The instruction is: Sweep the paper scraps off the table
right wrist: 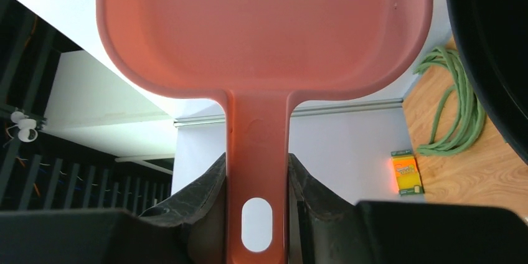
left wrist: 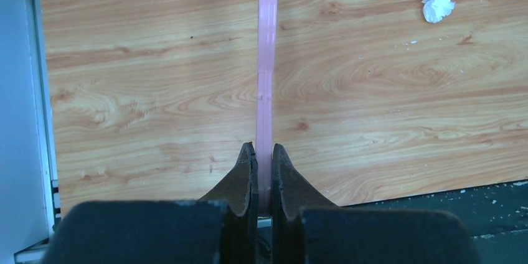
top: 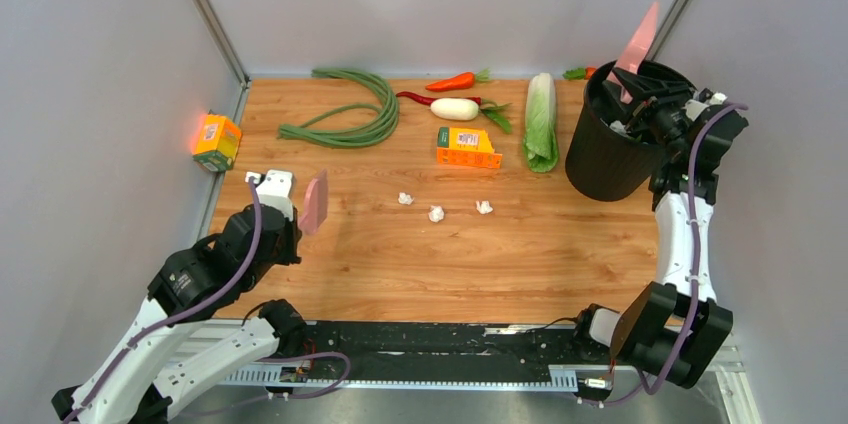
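Note:
Three small white paper scraps (top: 436, 213) lie mid-table on the wood-grain table (top: 400, 274); they also show at the top right of the left wrist view (left wrist: 438, 6). My left gripper (top: 290, 206) (left wrist: 264, 152) is shut on a thin pink scraper (top: 316, 202) (left wrist: 266, 58), held edge-on above the table's left side, well left of the scraps. My right gripper (top: 650, 94) (right wrist: 256, 164) is shut on the handle of the pink dustpan (top: 637, 41) (right wrist: 261, 27), held tipped up over the black bin (top: 618, 134).
At the back lie green beans (top: 350, 119), a red pepper (top: 452, 81), a white radish (top: 455, 109), an orange box (top: 468, 147) and a cabbage (top: 541, 119). A yellow sponge pack (top: 216, 141) sits at the left edge.

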Controlling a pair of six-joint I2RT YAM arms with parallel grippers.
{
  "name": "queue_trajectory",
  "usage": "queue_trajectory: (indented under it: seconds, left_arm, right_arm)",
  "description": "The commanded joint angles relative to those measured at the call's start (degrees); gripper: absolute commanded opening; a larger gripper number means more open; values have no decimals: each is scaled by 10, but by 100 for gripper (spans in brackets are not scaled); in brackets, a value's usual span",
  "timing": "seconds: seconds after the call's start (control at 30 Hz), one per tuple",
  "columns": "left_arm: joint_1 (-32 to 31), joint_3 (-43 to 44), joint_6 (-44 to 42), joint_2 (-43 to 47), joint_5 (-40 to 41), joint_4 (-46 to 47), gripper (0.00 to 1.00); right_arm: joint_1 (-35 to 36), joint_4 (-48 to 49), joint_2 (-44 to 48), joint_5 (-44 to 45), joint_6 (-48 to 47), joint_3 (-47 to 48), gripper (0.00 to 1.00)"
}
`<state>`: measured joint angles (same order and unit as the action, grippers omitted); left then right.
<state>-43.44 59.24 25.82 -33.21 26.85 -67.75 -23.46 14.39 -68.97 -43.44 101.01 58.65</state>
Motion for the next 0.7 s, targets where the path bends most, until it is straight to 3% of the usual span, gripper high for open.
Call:
queue_trajectory:
  seconds: [0.0,0.13,0.37,0.57,0.67]
  left_arm:
    - [2,-2,-12,7,-5,30,0]
    - [2,-2,-15,6,-12,31,0]
    - [2,41,-12,-21,-14,8,0]
    - [2,138,1,-128,-90,70,0]
    - [2,161,18,-201,-119,115,0]
  right_arm:
    - [-4,80,29,25,99,-9,0]
    - [-3,70,23,-2,89,21,0]
    - [21,-91,-13,-88,-62,173,0]
    - [51,-182,30,-112,-151,145,0]
    - [65,-278,50,-113,-228,144,0]
